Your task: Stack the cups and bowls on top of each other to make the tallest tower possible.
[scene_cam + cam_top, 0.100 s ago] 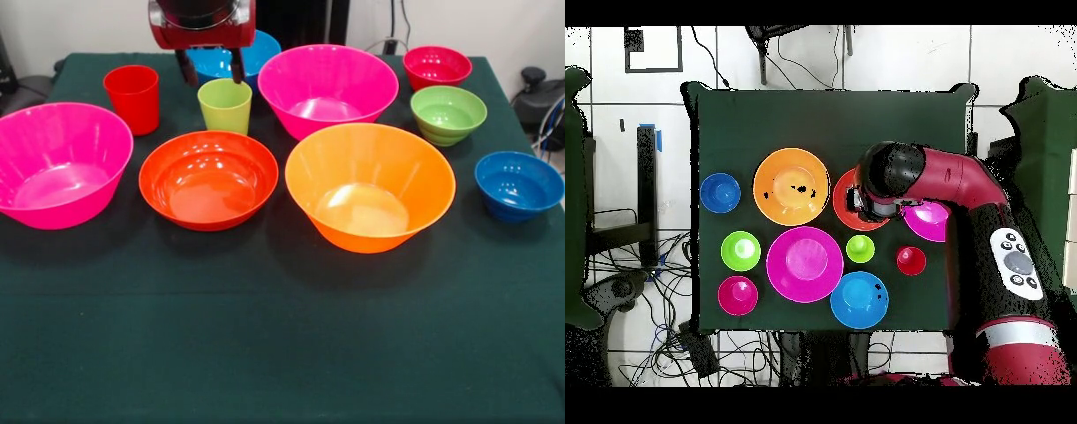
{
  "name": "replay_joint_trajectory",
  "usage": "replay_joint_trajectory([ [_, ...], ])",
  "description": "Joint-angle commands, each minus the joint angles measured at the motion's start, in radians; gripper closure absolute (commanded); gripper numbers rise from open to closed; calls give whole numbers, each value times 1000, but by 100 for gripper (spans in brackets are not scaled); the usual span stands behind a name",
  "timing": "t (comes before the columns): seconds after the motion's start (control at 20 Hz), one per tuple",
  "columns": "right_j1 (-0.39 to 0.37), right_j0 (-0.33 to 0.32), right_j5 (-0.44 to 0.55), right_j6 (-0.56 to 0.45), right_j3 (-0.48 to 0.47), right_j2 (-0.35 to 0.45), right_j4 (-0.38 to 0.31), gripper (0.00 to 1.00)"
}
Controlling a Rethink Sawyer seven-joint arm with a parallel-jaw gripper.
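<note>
Worktop (282, 353): dark green cloth, all bowls and cups standing apart, nothing stacked yet.
Tool (212, 67): two dark fingers hanging apart, empty, above red-orange bowl and just in front of lime green cup (225, 106).
Red cup (132, 97): upright, beside green cup.
Red-orange bowl (208, 179): in front of green cup.
Pink bowls: one (328, 88) beside tool, one (57, 163) at worktop edge.
Orange bowl (371, 185): beside red-orange bowl.
Small bowls: magenta-red (437, 67), green (448, 115), dark blue (519, 185), lined along one edge.
</note>
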Motion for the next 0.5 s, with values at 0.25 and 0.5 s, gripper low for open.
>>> replay_joint_trajectory([
  [0.25,81,19,22,-200,-34,70,-128,0],
  [0.5,99,18,31,-198,-35,66,-152,0],
])
